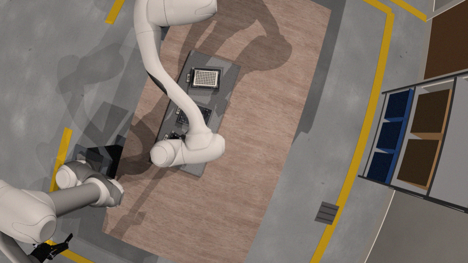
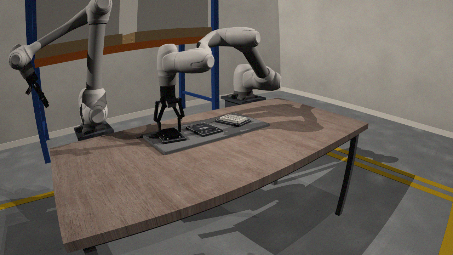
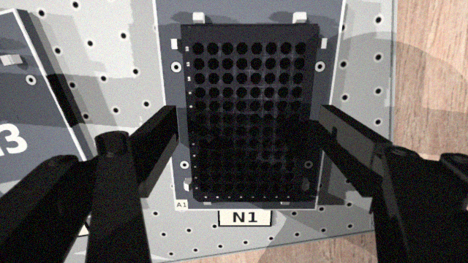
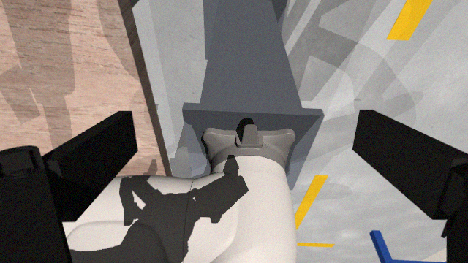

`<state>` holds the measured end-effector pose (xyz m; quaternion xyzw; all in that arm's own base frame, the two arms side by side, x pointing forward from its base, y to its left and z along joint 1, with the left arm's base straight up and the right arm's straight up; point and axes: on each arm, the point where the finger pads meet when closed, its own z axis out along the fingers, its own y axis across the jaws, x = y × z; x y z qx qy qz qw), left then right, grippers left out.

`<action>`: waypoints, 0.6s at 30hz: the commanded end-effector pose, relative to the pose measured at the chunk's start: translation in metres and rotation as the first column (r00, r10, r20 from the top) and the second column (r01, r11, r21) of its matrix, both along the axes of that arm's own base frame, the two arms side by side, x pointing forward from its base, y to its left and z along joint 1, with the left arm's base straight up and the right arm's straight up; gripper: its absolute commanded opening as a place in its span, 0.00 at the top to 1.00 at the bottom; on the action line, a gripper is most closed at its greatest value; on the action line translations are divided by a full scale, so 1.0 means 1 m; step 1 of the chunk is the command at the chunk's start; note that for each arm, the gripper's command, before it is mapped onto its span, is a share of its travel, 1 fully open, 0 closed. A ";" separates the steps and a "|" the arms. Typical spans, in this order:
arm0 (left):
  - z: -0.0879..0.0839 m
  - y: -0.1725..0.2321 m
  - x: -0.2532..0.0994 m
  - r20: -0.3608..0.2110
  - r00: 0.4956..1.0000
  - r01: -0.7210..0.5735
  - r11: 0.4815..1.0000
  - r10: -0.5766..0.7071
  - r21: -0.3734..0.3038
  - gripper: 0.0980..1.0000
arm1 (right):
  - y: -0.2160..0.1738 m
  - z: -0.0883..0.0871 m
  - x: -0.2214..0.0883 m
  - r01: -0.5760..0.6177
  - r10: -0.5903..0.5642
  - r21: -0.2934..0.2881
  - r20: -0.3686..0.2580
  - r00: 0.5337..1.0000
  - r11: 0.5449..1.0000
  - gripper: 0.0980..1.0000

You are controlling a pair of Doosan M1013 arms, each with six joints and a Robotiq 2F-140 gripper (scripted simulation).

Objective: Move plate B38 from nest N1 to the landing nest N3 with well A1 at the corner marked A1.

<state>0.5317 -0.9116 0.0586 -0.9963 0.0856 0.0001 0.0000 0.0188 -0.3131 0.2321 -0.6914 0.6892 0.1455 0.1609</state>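
Plate B38, the black plate (image 3: 248, 78) (image 2: 170, 133), sits within the locators of nest N1 (image 3: 170, 88). The nest's A1 mark (image 3: 181, 204) is at the lower left in the left wrist view, by the N1 sign (image 3: 245, 218). My left gripper (image 3: 248, 123) (image 2: 169, 128) is open and empty, pointing down with its fingers on either side of the plate's long sides. Nest N3 (image 3: 18, 106) (image 2: 194, 126) holds no plate. Plate B83, the white plate (image 1: 205, 78) (image 2: 233, 118), lies on nest N2 (image 2: 237, 124). My right gripper (image 4: 245, 131) is open and empty, away from the table.
The three nests stand in a row on the grey perforated deck (image 2: 167, 152) (image 1: 196, 171) on the wooden table (image 2: 221, 164) (image 1: 261, 107). N3 is between N1 and N2. The left arm (image 1: 178, 94) covers part of N3 and most of N1 in the top view.
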 end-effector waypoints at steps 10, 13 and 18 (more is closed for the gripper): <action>-0.001 0.000 0.000 0.002 1.000 0.000 1.000 0.000 -0.002 0.34 | 0.000 0.000 0.000 0.000 0.000 -0.001 0.000 1.000 1.000 0.00; -0.001 0.000 0.000 0.002 1.000 0.000 1.000 0.000 -0.002 0.34 | 0.000 0.000 0.000 0.000 0.000 -0.001 0.000 1.000 1.000 0.00; -0.002 0.000 0.000 0.002 1.000 0.000 1.000 0.000 -0.002 0.34 | 0.000 0.000 0.000 0.000 0.000 -0.001 0.000 1.000 1.000 0.00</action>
